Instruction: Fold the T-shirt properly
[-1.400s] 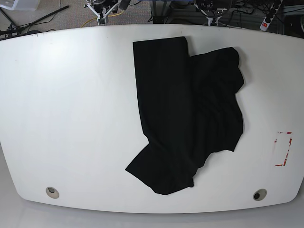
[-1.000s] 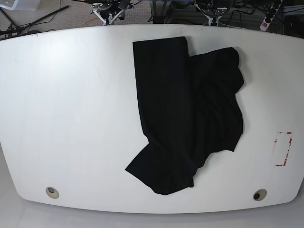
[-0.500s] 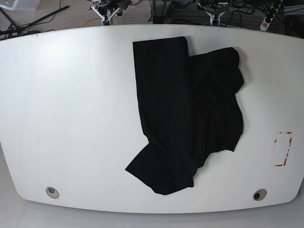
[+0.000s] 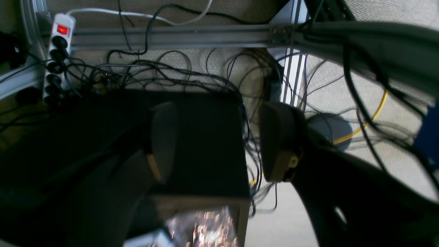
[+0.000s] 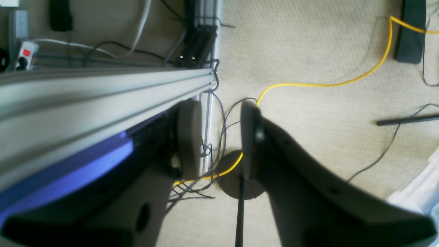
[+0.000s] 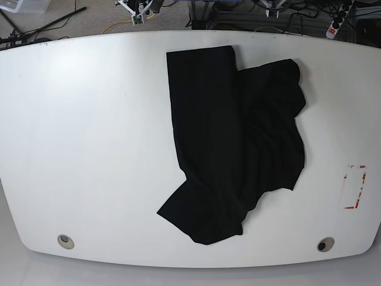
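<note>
White desk (image 6: 89,149) fills the base view. Black T-shirt (image 6: 235,140) lies crumpled on it, right of centre, one long panel folded over, unmoved since earlier. Beyond the desk's far edge: beige carpet, aluminium frame rails (image 4: 171,36), cable tangle, yellow cable (image 5: 325,84), power strip (image 4: 56,56). Both arms have pulled back off the far edge, almost out of base view. Left pincer (image 4: 219,144) wide apart, empty. Right pincer (image 5: 217,140) narrowly apart, empty.

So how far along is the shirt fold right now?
Partly done: the soft black T-shirt on the white table has one side folded over, but a sleeve still splays out. Nothing in hand: left gripper and right gripper are open and empty. Remaining folds are left.
</note>
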### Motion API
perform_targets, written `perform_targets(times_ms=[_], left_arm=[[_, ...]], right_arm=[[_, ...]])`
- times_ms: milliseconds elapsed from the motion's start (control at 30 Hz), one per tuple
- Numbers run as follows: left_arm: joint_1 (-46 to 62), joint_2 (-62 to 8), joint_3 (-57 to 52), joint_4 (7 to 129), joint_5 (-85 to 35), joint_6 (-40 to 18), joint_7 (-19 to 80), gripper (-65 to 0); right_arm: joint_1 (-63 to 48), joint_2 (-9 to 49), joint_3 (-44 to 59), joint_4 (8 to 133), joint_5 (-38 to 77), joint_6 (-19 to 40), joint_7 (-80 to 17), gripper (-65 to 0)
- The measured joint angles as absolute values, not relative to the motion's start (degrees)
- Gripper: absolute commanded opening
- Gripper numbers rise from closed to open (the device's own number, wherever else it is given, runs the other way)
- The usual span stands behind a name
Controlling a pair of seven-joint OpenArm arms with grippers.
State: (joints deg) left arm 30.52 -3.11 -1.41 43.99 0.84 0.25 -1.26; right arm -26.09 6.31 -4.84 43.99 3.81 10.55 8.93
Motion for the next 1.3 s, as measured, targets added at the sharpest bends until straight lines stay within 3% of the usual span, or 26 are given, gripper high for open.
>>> perform_targets(times_ms=[533,1300], left_arm=[[54.74,-4.84,-6.50,74.50,0.67,0.51,-0.73,-30.4],[72.75,-4.91,-6.63,106.91,-4.23,0.08,-0.89,-30.4]], right_arm=[[-47.51,8.25,-4.56,71.18,3.75,10.48,8.16,-47.1],[-69.69,8.12,6.66,108.44,4.08,10.63,7.77,-47.1]])
